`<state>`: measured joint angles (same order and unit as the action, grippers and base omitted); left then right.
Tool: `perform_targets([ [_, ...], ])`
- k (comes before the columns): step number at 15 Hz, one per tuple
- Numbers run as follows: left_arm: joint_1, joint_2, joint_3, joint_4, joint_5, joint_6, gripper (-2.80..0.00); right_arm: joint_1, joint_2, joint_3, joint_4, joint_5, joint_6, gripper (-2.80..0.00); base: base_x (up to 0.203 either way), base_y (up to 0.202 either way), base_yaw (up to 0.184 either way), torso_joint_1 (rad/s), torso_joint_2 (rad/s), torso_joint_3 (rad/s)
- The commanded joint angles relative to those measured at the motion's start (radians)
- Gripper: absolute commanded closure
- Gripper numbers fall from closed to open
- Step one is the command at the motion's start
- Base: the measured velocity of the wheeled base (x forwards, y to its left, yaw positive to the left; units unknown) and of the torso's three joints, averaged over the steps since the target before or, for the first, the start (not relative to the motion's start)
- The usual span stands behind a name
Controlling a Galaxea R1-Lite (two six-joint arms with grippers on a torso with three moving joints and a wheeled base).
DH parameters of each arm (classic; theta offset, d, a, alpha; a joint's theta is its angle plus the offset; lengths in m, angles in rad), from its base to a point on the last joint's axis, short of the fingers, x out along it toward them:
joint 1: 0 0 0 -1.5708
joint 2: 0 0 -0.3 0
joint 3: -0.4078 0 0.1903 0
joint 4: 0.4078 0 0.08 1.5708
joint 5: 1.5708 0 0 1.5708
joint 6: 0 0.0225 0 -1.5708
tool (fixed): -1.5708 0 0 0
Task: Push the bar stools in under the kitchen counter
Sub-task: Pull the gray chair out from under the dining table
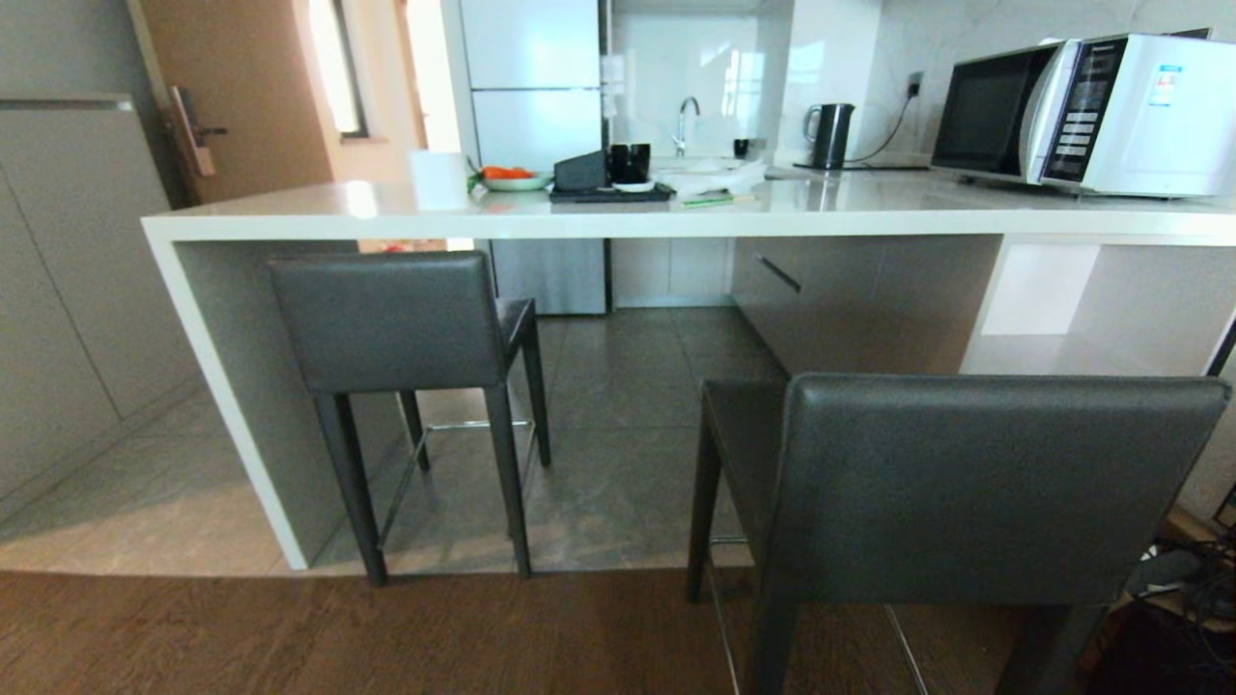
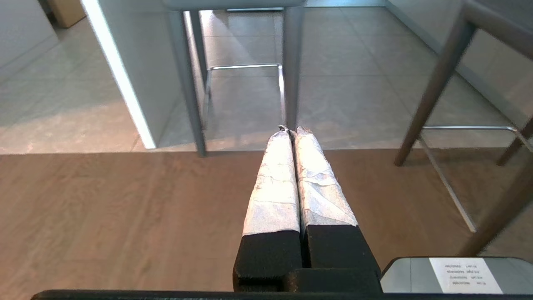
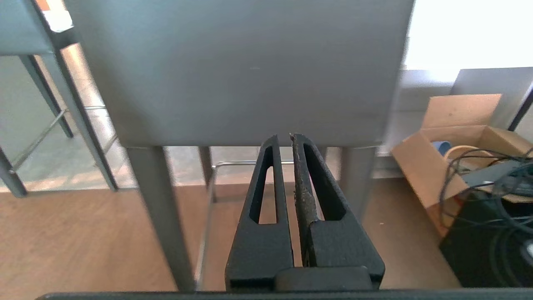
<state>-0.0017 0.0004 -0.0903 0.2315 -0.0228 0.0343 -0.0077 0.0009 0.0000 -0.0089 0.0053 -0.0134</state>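
Leather-backed bar stools differ: the far stool [image 1: 401,328] sits tucked under the table [image 1: 676,217], the near stool [image 1: 956,483] stands well clear. Both end effectors, left [image 2: 291,130] and right [image 3: 284,136], are clenched, empty. Best press the backrest squarely, centred, to avoid twisting.

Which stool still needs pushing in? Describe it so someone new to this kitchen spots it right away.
Find the long white kitchen counter with the microwave on its right end. Two matching dark stools stand before it; the far stool on the left is tucked against the counter's end panel. The one you want is the near stool on the right, standing out on the wooden floor, clear of the counter.
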Motion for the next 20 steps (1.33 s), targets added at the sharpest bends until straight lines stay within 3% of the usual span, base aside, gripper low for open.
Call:
perform_targets([
  [1, 0.000, -0.002, 0.000, 0.002, 0.000, -0.001, 0.00, 0.000, 0.001, 0.006, 0.000, 0.001, 0.000, 0.00, 0.000, 0.196, -0.003, 0.002, 0.00, 0.007],
  [20, 0.002, -0.002, 0.000, 0.002, -0.002, -0.001, 0.00, 0.000, 0.001, 0.005, 0.000, 0.001, 0.001, 0.00, 0.000, 0.196, -0.001, 0.003, 0.00, 0.003],
])
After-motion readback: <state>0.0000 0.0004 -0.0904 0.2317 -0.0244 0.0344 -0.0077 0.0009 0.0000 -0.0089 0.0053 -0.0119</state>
